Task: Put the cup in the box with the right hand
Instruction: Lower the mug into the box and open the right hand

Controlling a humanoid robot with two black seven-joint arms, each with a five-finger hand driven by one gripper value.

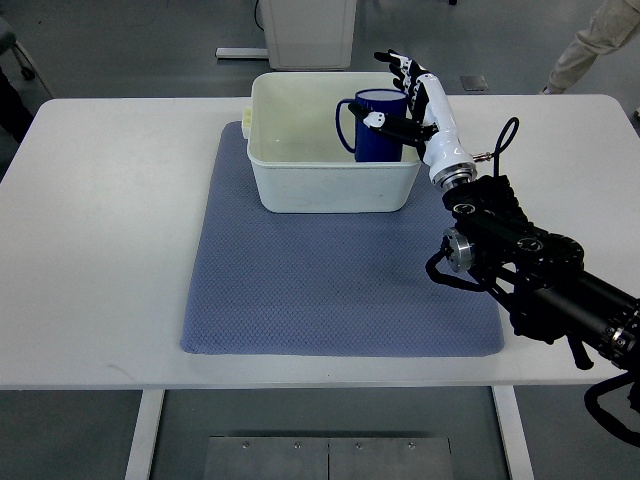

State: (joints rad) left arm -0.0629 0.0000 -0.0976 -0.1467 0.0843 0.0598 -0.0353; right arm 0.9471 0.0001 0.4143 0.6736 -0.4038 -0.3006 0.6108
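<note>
A dark blue cup (372, 138) with a handle on its left stands upright inside the white box (330, 185), against the box's right wall. My right hand (380, 90) reaches in from the right, above the box's right rim. Its fingers (398, 64) are stretched out past the far side of the cup, apart from the rim. The thumb lies across the cup's near side; I cannot tell whether it touches. The hand looks open around the cup rather than closed on it. The left arm does not show.
The box sits at the far edge of a blue-grey mat (330, 290) on a white table (110, 240). A white cabinet (308, 30) stands behind the table. A person's leg (590, 45) shows at the top right, and a dark shape (12, 105) at the left edge.
</note>
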